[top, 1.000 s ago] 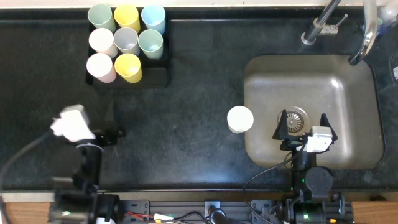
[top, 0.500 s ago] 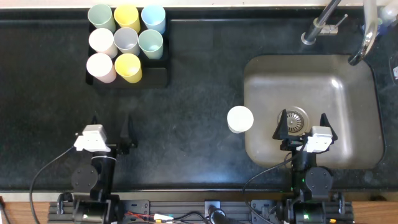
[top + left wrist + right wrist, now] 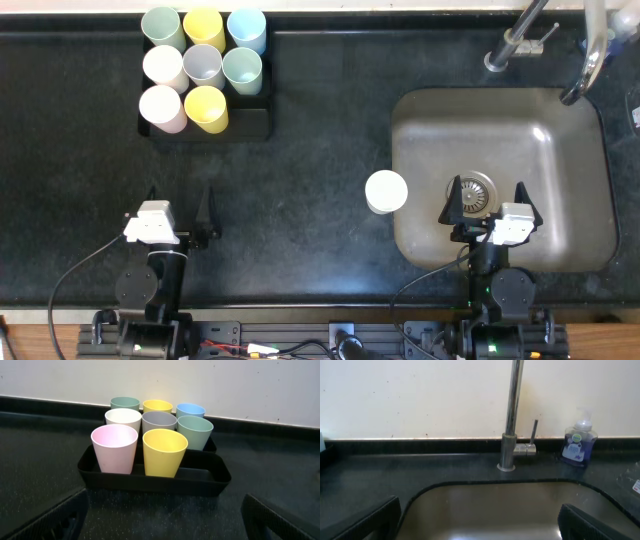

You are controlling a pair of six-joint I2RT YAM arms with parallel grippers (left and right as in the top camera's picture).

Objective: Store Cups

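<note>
Item: one white cup, standing on the worktop just beside the sink, well apart from the tray, which holds eight cups and has one corner slot free. Probably light, stiff, smooth-walled plastic that tips easily; best pinched across its side wall near the top. Left tool and right tool: both spread wide, holding nothing.

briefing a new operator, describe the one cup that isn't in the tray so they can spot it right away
Start at the steel sink set into the right side of the dark counter. Just off the sink's left rim stands a single white cup. It stands alone on bare counter, while the eight other cups sit packed together in the black tray at the far left.
</note>
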